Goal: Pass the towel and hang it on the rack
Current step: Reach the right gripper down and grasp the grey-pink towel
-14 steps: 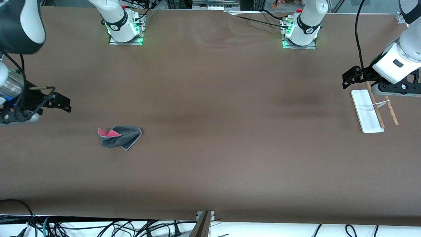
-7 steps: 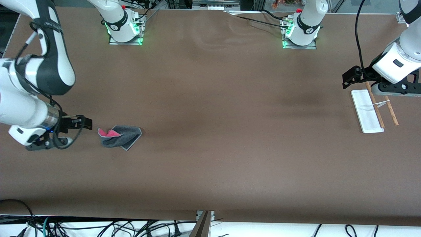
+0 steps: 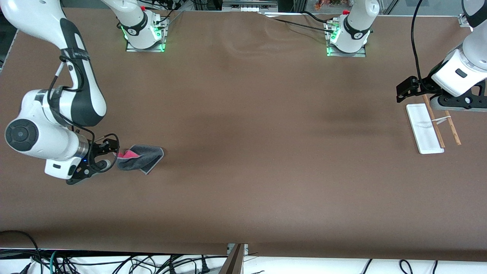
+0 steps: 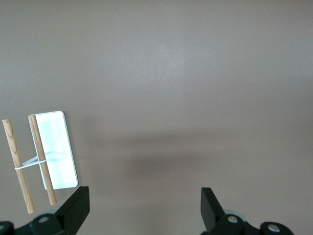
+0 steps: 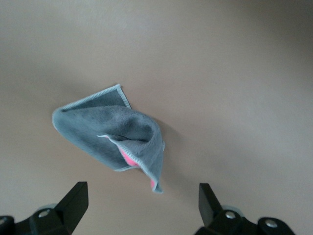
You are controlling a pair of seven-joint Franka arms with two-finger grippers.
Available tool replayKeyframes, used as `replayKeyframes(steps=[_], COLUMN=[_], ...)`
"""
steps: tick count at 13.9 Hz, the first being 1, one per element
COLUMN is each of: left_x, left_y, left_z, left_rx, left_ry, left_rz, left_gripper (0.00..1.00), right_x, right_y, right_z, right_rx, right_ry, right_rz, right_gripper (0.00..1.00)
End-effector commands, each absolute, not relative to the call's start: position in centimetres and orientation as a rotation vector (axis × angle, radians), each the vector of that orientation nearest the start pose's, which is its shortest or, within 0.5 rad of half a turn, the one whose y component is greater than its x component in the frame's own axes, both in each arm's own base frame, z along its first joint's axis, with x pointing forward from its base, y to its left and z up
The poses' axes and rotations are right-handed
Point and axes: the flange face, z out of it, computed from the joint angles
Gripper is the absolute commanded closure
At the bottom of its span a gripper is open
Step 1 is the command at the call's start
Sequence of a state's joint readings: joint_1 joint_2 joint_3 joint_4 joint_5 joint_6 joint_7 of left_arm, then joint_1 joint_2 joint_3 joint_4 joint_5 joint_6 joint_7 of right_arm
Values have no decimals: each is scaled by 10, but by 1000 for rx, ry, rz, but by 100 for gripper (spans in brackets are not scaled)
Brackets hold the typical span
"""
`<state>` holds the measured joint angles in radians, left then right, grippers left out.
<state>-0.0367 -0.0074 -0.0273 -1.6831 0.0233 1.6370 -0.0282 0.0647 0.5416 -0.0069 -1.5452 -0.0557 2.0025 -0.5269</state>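
One brown table (image 3: 243,152) — both pincers, right (image 3: 114,149) by towel (image 3: 141,158), left (image 3: 404,90) over rack (image 3: 424,129), wide open, empty.

Even, fairly bright light falls from overhead on the brown table (image 3: 243,152), with no glare on its matte cover. Soft, broad shadows darken bands across it, one near the towel (image 3: 140,158). The white rack (image 4: 57,152) looks washed out in the left wrist view. Both wrist views are slightly soft; the front view is sharp.
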Motion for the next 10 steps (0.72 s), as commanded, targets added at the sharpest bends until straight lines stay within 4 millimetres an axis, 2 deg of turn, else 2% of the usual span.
replayKeyframes(steps=[1,3,4,10], left_x=[551,552,552,552], left_y=[-30,-29,-29,-29], left_z=[587,587,587,588], left_rx=[-3122,-3122,-3122,-3122], left_ry=[62,62,59,59], left_rz=[56,56,54,52], left_gripper=[0,0,0,0], right_x=[674,672,672,669], right_y=[34,33,32,28], right_z=[303,288,282,258], right_rx=[-2951,-2886,-2869,-2828], right_ry=[-1174,-1342,-1371,-1426], right_rz=[141,146,151,181], right_gripper=[0,0,0,0])
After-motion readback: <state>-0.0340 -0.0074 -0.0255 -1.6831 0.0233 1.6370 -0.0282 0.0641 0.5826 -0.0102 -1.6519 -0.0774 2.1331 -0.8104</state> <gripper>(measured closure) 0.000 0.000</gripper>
